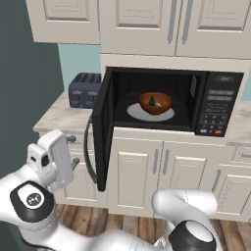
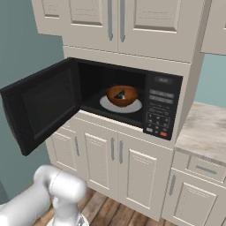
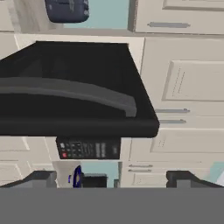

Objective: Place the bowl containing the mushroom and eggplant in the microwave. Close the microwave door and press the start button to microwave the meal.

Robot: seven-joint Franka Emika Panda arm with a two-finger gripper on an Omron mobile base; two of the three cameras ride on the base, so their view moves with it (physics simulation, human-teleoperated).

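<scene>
In your left base view the microwave sits mid-frame, set in the cabinet run beneath the upper cabinets. Its door hangs open at the left of the cavity. The bowl rests on the turntable inside, with the eggplant in it. The keypad panel is at the right of the cavity. The toaster stands on the counter left of the microwave, behind the door. The gripper is at the bottom of your hand view, facing the door handle.
</scene>
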